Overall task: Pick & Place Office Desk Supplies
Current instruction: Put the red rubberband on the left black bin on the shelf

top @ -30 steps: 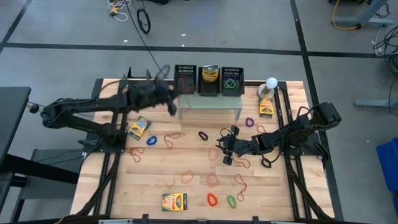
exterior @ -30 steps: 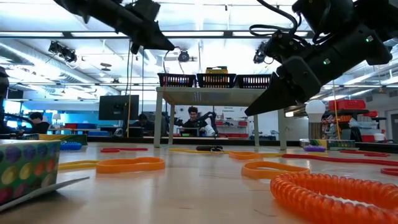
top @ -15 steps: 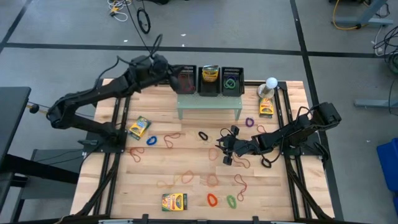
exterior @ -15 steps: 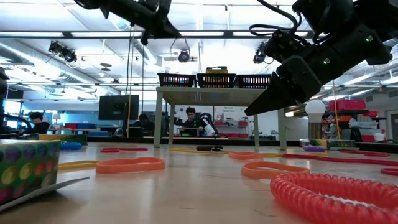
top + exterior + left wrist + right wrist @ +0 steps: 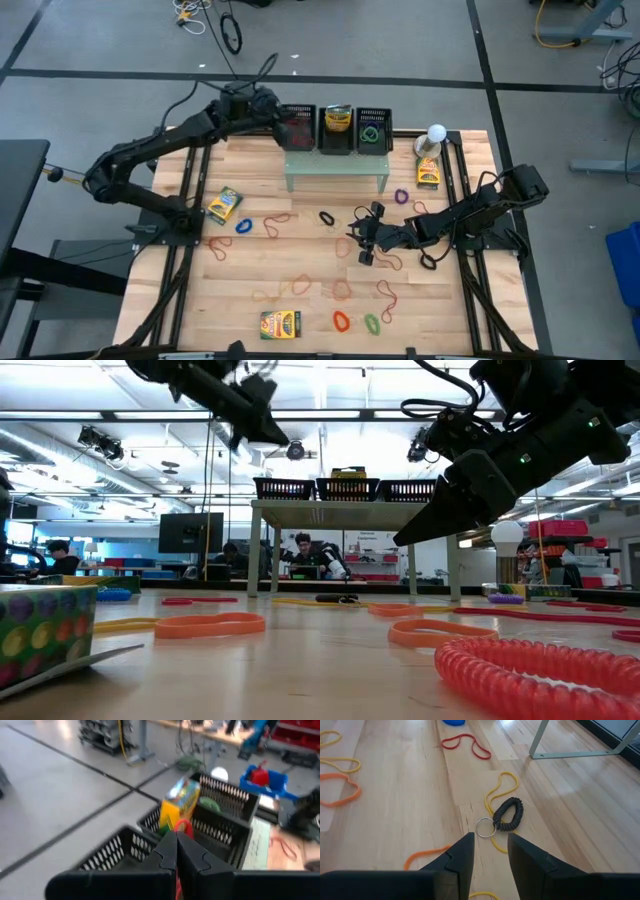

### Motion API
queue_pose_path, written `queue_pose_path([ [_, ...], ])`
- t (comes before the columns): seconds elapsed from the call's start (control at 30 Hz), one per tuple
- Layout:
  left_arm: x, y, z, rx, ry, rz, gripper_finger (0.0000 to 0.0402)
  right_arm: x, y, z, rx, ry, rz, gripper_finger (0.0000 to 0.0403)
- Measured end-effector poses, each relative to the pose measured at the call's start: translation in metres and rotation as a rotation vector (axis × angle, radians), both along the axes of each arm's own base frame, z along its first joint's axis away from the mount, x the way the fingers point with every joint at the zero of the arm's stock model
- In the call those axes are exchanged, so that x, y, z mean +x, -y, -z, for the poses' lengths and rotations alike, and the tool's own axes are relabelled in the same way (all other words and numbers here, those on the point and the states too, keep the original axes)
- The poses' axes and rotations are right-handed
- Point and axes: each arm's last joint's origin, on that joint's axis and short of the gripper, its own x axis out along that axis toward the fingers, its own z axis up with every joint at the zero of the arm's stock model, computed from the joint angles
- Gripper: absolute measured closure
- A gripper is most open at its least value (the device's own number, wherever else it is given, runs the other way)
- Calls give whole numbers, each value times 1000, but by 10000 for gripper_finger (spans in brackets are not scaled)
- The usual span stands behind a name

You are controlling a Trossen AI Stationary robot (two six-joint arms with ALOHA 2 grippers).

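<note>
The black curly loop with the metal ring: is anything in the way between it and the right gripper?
Nothing visible is. The right gripper is open and points at the black curly loop, with only bare wood between them. A thin yellow band lies beside and partly under the loop, so it might get caught too.

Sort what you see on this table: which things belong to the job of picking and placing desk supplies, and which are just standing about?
Job:
- loose rubber bands, e.g. a red one
- black coil loop
- printed boxes
- red band in left gripper
- three black baskets
- right gripper, open above the table

Standing about:
- white ball-topped object
- pale green stand
</note>
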Motion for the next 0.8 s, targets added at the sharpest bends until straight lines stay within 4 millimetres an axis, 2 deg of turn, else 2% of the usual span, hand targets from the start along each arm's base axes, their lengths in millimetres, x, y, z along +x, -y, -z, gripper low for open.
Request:
queue_pose_path([
  [0.13, 10, -8, 16, -14, -60, 9, 387, 0, 0, 0, 0, 0, 0, 275],
  [0.3, 19, -11, 29, -48, -95, 18, 346, 1, 4, 0, 21, -6, -13, 275],
  [0.57, 19, -10, 30, -99, -77, -1, 281, 4, 14, 1, 46, -13, -6, 275],
  [0.8, 10, -4, 26, -157, -83, -24, 269, 4, 14, 1, 46, -12, -5, 275],
])
